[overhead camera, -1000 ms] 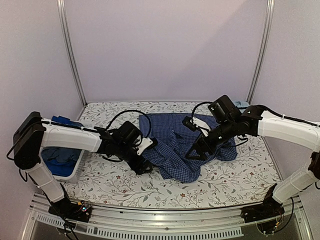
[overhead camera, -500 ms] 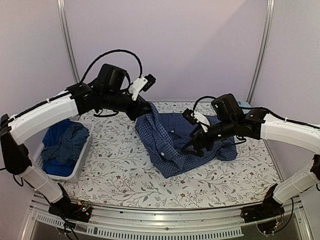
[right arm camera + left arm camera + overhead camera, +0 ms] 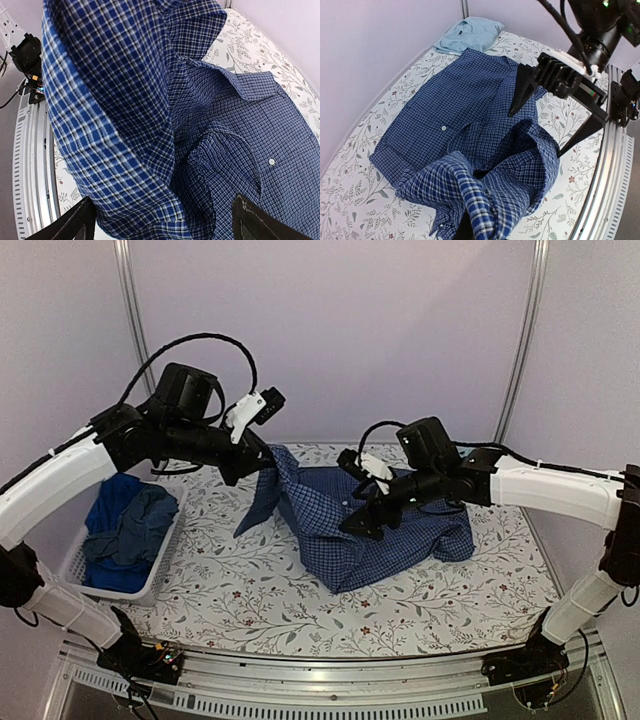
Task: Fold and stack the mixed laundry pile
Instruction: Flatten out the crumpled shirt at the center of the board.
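The dark blue small-check shirt [image 3: 385, 530] lies crumpled in the middle of the table. My left gripper [image 3: 263, 458] is raised above the table's left half, shut on the shirt's left edge, so a flap hangs down from it [image 3: 262, 502]. In the left wrist view the gripped cloth [image 3: 480, 210] covers the fingers. My right gripper [image 3: 362, 520] hovers open over the shirt's middle, its fingers [image 3: 75, 225] wide apart with checked fabric [image 3: 150, 125] rising between them. A light-blue shirt [image 3: 470, 32] lies folded at the table's far corner. More blue garments [image 3: 125, 525] fill the basket.
The white plastic basket [image 3: 165, 562] stands at the left edge of the flowered table [image 3: 250, 600]. Metal frame posts [image 3: 135, 330] rise at the back corners. A rail [image 3: 300, 695] runs along the near edge.
My left gripper shut on the shirt's left edge, rose from the table and pulled the cloth up and leftward. The right gripper stayed open and shifted left over the shirt.
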Controlling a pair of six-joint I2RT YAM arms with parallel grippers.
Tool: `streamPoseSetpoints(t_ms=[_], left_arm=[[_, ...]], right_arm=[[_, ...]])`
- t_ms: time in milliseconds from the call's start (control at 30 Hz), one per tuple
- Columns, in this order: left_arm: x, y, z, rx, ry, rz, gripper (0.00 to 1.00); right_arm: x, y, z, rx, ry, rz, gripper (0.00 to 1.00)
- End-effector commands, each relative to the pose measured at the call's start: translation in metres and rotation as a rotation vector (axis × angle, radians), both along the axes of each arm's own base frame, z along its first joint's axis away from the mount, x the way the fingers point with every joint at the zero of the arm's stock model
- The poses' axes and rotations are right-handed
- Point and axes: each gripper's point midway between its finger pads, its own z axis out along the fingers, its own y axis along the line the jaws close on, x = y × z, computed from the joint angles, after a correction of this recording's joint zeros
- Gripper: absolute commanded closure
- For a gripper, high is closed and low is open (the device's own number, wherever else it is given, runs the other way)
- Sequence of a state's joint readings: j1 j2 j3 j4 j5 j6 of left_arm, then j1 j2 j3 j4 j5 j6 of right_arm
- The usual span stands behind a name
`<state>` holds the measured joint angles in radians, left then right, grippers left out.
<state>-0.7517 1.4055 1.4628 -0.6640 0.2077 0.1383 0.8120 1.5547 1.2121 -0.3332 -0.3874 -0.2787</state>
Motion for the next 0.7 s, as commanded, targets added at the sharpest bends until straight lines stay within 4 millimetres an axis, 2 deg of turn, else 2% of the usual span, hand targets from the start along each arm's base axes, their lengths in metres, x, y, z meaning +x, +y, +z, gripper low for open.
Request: streamPoseSetpoints(t_ms=[0, 100, 200, 367, 433, 533, 667], left_arm=[[-0.02, 0.021, 0.021, -0.003, -0.138, -0.064, 1.0], [-0.032, 0.026, 0.022, 0.008, -0.178, -0.11, 1.0], [-0.042, 0.025, 0.02, 0.02, -0.193, -0.169, 1.0], [-0.051, 0.024, -0.001, 0.101, -0.196, -0.232, 0.99], [-0.052, 0.023, -0.005, 0.115, -0.2, -0.241, 0.99], [-0.053, 0.024, -0.003, 0.106, -0.222, -0.242, 0.99], [-0.049, 0.029, 0.002, 0.108, -0.265, -0.213, 1.0]], right_arm=[[-0.019, 0.024, 0.017, 0.032, -0.041, 0.123, 0.07], [-0.03, 0.041, 0.013, 0.025, -0.014, 0.179, 0.09], [-0.032, 0.052, 0.006, 0.021, 0.016, 0.203, 0.09], [-0.03, 0.063, 0.009, 0.033, 0.041, 0.222, 0.04], [-0.031, 0.068, 0.0, 0.025, 0.07, 0.24, 0.04], [-0.035, 0.074, -0.024, -0.006, 0.123, 0.256, 0.13], [-0.049, 0.076, -0.045, -0.048, 0.173, 0.276, 0.35]])
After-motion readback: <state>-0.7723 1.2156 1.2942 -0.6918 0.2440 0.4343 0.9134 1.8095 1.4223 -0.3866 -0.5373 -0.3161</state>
